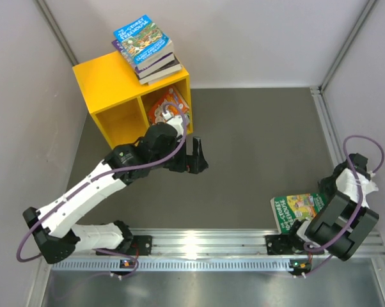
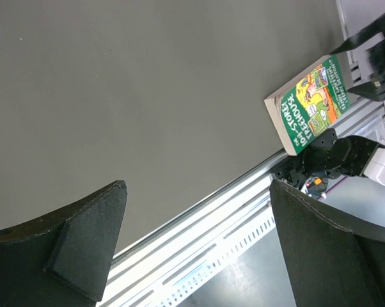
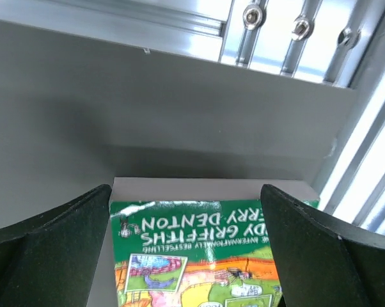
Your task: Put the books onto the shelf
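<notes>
The yellow shelf [image 1: 109, 96] stands at the back left. Several books [image 1: 146, 48] lie stacked on its top, and an orange book [image 1: 167, 105] leans inside its right compartment. My left gripper [image 1: 197, 157] hovers just in front of that compartment, open and empty [image 2: 199, 187]. A green book [image 1: 297, 210] lies flat near the table's front edge by the right arm's base, and also shows in the left wrist view [image 2: 313, 105]. My right gripper [image 3: 187, 189] is over it, open, with the green cover [image 3: 192, 256] between its two fingers [image 3: 320, 246].
An aluminium rail [image 1: 205, 243] runs along the near edge just beyond the green book. Grey walls close in the left, back and right sides. The shelf's left compartment [image 1: 121, 121] looks yellow-orange with nothing visible inside.
</notes>
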`<state>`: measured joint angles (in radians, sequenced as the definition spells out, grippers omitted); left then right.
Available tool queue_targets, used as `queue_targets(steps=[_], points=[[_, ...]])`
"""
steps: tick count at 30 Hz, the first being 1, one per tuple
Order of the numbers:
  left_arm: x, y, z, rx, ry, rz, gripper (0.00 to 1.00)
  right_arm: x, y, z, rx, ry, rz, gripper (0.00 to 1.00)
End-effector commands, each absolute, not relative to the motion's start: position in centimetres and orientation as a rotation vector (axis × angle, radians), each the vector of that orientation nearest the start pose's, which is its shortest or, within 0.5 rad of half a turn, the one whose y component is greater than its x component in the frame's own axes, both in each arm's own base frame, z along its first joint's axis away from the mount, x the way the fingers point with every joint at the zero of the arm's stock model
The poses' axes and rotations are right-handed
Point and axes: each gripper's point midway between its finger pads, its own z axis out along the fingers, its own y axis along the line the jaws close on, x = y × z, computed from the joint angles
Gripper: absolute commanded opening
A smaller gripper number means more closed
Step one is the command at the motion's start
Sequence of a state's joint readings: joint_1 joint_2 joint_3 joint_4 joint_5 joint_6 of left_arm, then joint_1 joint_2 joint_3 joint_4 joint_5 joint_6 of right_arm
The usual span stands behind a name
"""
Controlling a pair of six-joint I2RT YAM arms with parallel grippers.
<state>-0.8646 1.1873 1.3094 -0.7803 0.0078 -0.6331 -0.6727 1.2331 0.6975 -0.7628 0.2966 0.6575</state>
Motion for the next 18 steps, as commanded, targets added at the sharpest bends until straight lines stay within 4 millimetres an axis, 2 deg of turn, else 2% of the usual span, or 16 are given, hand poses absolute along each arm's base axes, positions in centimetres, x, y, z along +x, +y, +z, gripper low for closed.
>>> queue_targets(steps=[1,4,6,7,8,10,11,13,14,15,16,17,18], points=[[18.5,-25.6,28.5,0.282,2.303,-0.817,0.98,16.2,-15.9,2.8,1.78,2.129,-0.371,0.97],[18.4,-24.0,28.4,0.24,2.299,-0.757,0.98,16.2,-15.4,2.1,1.808,2.114,-0.337,0.96],[18.0,-23.2,28.2,0.223,2.303,-0.743,0.99,16.9,-14.4,1.8,1.832,2.092,-0.243,0.93],[17.9,-23.0,28.1,0.215,2.304,-0.74,0.99,16.6,-13.4,1.1,1.856,2.099,-0.207,0.91],[17.9,-22.8,27.7,0.205,2.309,-0.731,0.99,17.6,-12.0,1.1,1.869,2.08,-0.11,0.91],[17.8,-22.6,27.6,0.188,2.309,-0.739,0.99,18.2,-9.6,0.5,1.869,2.096,-0.031,0.88],[17.7,-22.6,27.4,0.186,2.312,-0.741,0.99,19.6,-7.4,0.9,1.819,2.118,0.022,0.88],[17.8,-22.8,27.2,0.182,2.317,-0.742,0.99,21.7,-5.0,1.9,1.796,2.089,0.067,0.88],[17.8,-22.8,27.0,0.187,2.321,-0.736,0.99,22.9,-1.7,2.4,1.682,2.168,0.121,0.88],[17.9,-22.9,27.0,0.184,2.318,-0.736,0.99,24.6,0.0,3.6,1.638,2.167,0.173,0.88],[18.1,-23.1,27.0,0.189,2.317,-0.735,0.99,25.6,4.2,4.3,1.553,2.223,0.263,0.88],[18.2,-23.2,26.8,0.196,2.323,-0.727,0.99,26.2,6.2,4.3,1.522,2.264,0.283,0.88],[18.4,-23.4,26.9,0.2,2.321,-0.728,0.99,28.2,8.6,6.2,1.463,2.264,0.355,0.88]])
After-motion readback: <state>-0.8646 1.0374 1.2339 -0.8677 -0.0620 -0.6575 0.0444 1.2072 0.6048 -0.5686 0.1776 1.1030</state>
